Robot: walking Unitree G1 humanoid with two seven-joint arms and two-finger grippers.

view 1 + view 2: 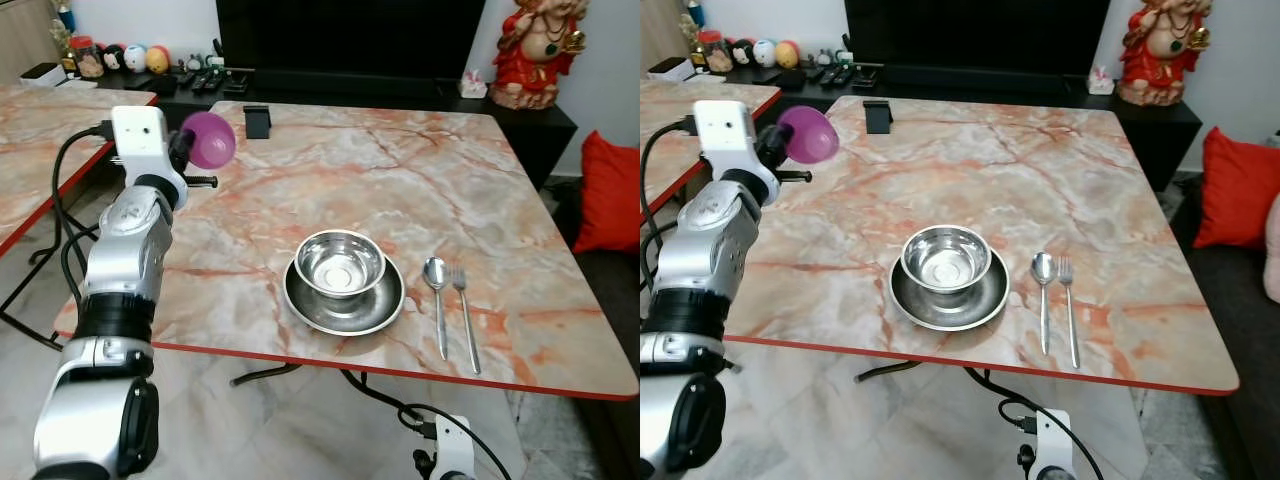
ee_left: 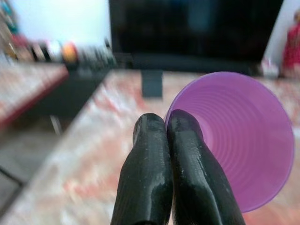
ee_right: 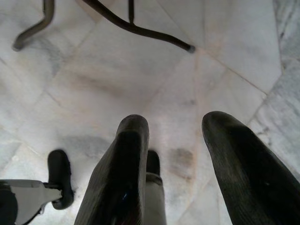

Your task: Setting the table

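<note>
The left gripper (image 2: pixel 166 136) is raised over the left edge of the square pink-veined marble table (image 1: pixel 420 190), holding a translucent purple plastic cup (image 1: pixel 210 140). Its two black fingers (image 2: pixel 145 154) are pressed close together, pinching the cup's rim: one finger lies inside the cup, the other outside. The cup is tipped on its side, its open mouth facing back toward the wrist, and it is held above the tabletop, not touching it.

Near the table's front edge a shiny steel bowl (image 1: pixel 340 262) sits in a round steel plate (image 1: pixel 385 305). Just right of the plate lie a steel spoon (image 1: pixel 436 290) and a steel fork (image 1: pixel 464 310), side by side.

The right gripper (image 3: pixel 176 140) hangs low over the pale tiled floor (image 3: pixel 140 70), fingers spread apart, holding nothing.
</note>
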